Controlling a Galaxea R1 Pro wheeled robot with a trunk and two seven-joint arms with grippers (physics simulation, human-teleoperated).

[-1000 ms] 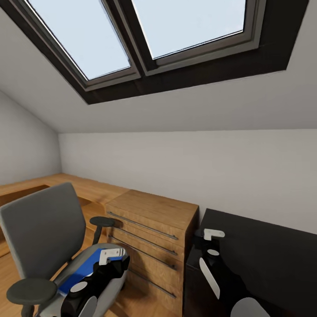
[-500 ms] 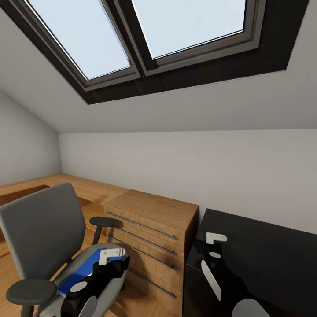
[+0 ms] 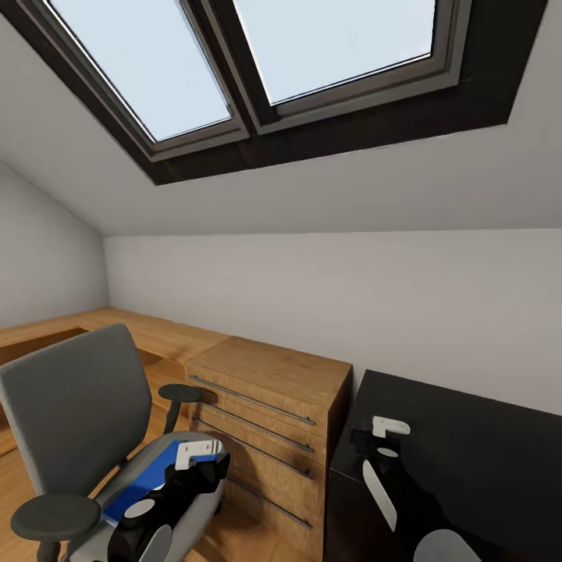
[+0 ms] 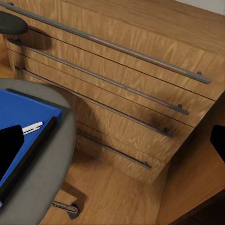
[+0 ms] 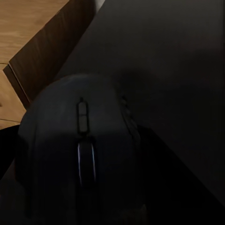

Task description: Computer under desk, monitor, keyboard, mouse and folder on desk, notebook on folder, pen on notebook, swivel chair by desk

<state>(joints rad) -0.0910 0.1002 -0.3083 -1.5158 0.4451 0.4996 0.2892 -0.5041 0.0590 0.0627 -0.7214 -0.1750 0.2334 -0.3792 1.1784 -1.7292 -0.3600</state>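
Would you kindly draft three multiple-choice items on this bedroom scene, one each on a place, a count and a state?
1. Where does the blue folder lie?
A. on the swivel chair seat
B. on the black desk
C. on the floor

2. How many long bar handles show on the wooden drawer chest?
A. two
B. four
C. six

3. What is under the right pincer?
A. a pen
B. nothing
C. a dark mouse

Answers: 1 A, blue lies on the grey seat. 2 B, four bars in the left wrist view. 3 C, the mouse lies over the desk top.
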